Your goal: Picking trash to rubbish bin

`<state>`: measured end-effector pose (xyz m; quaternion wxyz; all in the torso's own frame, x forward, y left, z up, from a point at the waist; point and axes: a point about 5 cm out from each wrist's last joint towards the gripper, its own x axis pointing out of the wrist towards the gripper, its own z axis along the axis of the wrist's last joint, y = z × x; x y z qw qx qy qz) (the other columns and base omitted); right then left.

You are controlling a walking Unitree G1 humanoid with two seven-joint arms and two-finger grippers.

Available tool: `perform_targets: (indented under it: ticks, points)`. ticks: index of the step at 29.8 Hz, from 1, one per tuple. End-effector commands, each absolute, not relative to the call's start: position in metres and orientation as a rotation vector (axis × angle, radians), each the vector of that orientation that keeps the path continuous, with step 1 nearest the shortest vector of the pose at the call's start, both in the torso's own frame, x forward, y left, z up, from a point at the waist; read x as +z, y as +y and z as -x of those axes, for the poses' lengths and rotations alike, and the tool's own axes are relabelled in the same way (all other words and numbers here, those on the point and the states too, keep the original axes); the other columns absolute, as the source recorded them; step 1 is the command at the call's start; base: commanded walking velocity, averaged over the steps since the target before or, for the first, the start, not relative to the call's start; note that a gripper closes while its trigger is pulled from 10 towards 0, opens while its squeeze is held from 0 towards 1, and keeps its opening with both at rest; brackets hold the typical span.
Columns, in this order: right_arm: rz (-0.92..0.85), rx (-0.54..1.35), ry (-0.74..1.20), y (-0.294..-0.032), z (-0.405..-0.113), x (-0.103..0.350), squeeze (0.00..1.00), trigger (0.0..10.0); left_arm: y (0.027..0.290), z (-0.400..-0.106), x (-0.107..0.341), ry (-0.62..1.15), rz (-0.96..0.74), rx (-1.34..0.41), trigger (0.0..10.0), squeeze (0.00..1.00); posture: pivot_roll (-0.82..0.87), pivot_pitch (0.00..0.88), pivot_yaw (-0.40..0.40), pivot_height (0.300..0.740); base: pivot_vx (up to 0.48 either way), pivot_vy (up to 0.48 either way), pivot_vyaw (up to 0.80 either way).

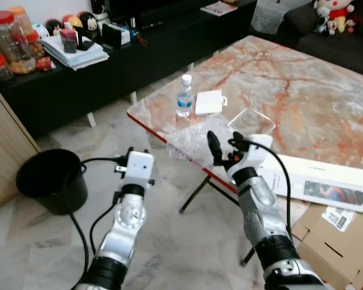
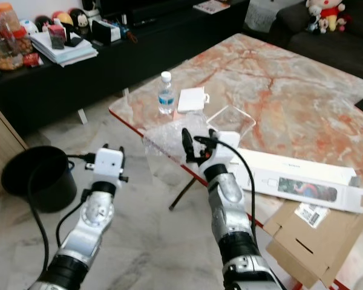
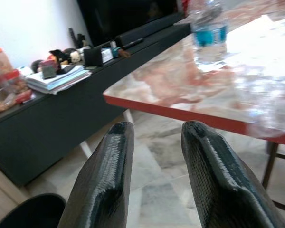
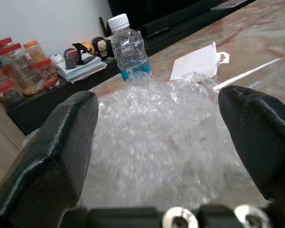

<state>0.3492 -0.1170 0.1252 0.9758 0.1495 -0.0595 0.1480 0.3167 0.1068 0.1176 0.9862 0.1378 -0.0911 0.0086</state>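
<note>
At the near corner of the marble-topped table (image 1: pixel 302 90), a crumpled sheet of clear bubble wrap (image 1: pixel 190 139) is lying partly over the red edge, its outline hard to trace against the pale stone (it is nearly see-through). Its long axis is running roughly along the table's near edge. The right gripper (image 1: pixel 225 144) is hovering just at the wrap's near side with its two black fingers spread wide apart; in the right wrist view the wrap (image 4: pixel 161 137) is sitting between the fingers (image 4: pixel 57 142), and whether they are touching it cannot be told. A long white box (image 1: pixel 327 184) is lying along the table's near edge to the right, partly hidden by the right arm. The black rubbish bin (image 1: pixel 51 178) is standing on the floor, well apart from the table. The left gripper (image 3: pixel 154 142) is hanging just in front of the table's corner, fingers a little apart, holding nothing. A small water bottle (image 1: pixel 184 95) is standing upright just beyond the wrap, beside a white packet (image 1: pixel 209 101).
</note>
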Motion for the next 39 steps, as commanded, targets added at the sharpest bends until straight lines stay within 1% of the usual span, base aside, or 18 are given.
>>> perform_targets:
  ticks: [1,18,39]
  points:
    - [-0.297,0.293,-0.127,-0.118,-0.348,0.126,0.0,10.0,0.106,-0.315,0.121,-0.201,-0.271,0.014,10.0,0.0,0.02,0.132,-0.087,0.74,0.0,0.0,0.0]
    - [-0.306,0.305,-0.112,-0.114,-0.344,0.122,0.0,10.0,0.106,-0.314,0.12,-0.202,-0.264,0.01,10.0,0.0,0.03,0.137,-0.091,0.74,0.0,0.0,0.0]
    - [-0.301,0.349,-0.062,-0.098,-0.343,0.114,0.0,10.0,0.108,-0.311,0.117,-0.183,-0.262,0.018,10.0,0.0,0.04,0.145,-0.116,0.74,0.0,0.0,0.0]
